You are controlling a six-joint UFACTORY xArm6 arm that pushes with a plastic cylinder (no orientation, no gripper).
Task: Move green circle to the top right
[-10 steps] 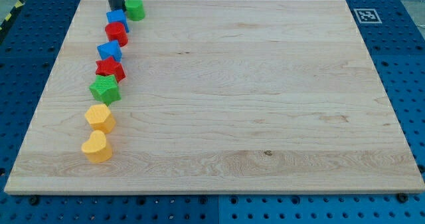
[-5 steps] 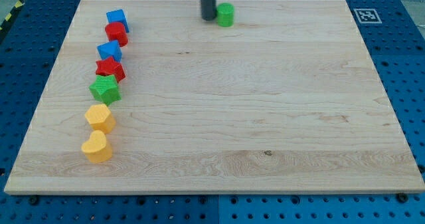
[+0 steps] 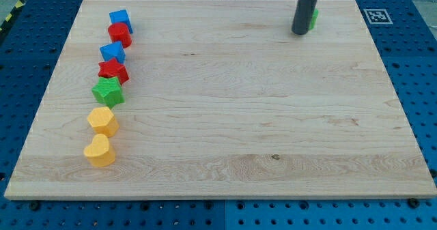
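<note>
Wooden surface (image 3: 225, 121) sits on a blue pegboard, with a marker tag (image 3: 375, 16) at its top-right corner.

You've got the green circle (image 3: 313, 17) almost hidden: only a green sliver shows just right of the rod, touching it or nearly so. My tip (image 3: 299, 33) is right against the circle's left side, slightly toward the view's bottom. No gripper on this rig, just the rod, so there's nothing to read as apart or together.

Judgement on step: you're in the push itself, late stage. The circle is already in the top-right area, near the top edge, with the marker tag a bit further right of the tip. Task looks mostly done.

Next move, if you want it tighter into the corner: a short push to the view's right, kept in line through the circle's centre so it doesn't slip off the rod. Stop short of the marker tag and the surface edge. Otherwise back the tip off to the left so the circle isn't dragged.

Everything else is well to the left of the tip, in a column down the left side: blue block (image 3: 120, 19), red block (image 3: 119, 33), second blue block (image 3: 113, 51), red star (image 3: 113, 70), green star (image 3: 108, 91), two yellow blocks (image 3: 102, 121) (image 3: 100, 151). None is in the push path.
</note>
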